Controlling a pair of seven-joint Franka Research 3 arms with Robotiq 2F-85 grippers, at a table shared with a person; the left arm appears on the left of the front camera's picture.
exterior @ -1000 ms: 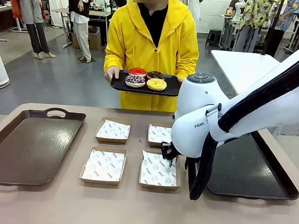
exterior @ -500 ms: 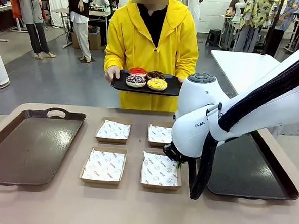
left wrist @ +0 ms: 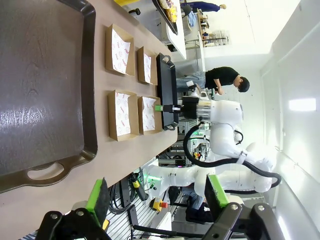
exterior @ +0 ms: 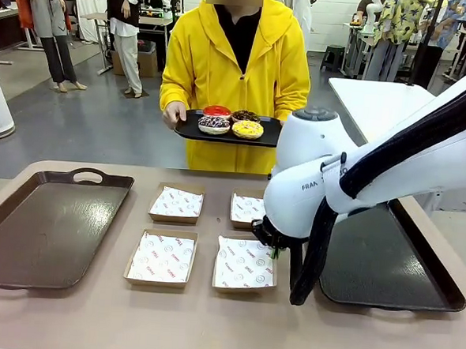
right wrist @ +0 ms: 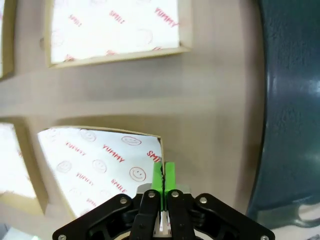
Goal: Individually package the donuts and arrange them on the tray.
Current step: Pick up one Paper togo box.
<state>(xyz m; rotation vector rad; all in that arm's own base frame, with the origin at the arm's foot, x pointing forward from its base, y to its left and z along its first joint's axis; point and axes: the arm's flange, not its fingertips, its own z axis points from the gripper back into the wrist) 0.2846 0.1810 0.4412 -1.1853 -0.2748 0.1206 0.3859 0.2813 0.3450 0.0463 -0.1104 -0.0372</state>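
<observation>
Right now my right gripper (right wrist: 163,176) is down at the table (exterior: 208,323), and its green pads (right wrist: 170,174) are pressed together on the thin right-hand wall of the near-right cardboard box (exterior: 246,264), right at the edge of the printed paper liner (right wrist: 100,165). That box sits slightly askew to the three other boxes (exterior: 176,204), which lie flat and apart from one another in the middle of the table. It is between the brown tray (exterior: 48,226) on my left and the dark tray (exterior: 386,263) on my right, and the gripper is close beside the dark tray's rim without touching it. My left gripper (left wrist: 156,196) hangs above the table off the handle end of the brown tray; its fingers (left wrist: 98,196) are spread wide with nothing between them, touching nothing. The donuts (exterior: 230,120) are well away from both grippers, on a black serving tray (exterior: 190,131) that the person (exterior: 239,56) in the yellow hooded top holds with both hands at the far side of the table. The red donut (exterior: 215,110) and the chocolate one with coloured sprinkles (exterior: 245,116) are at the back. The purple one with white sprinkles (exterior: 213,124) and the yellow-iced one (exterior: 247,129) are in front, all four close together.
</observation>
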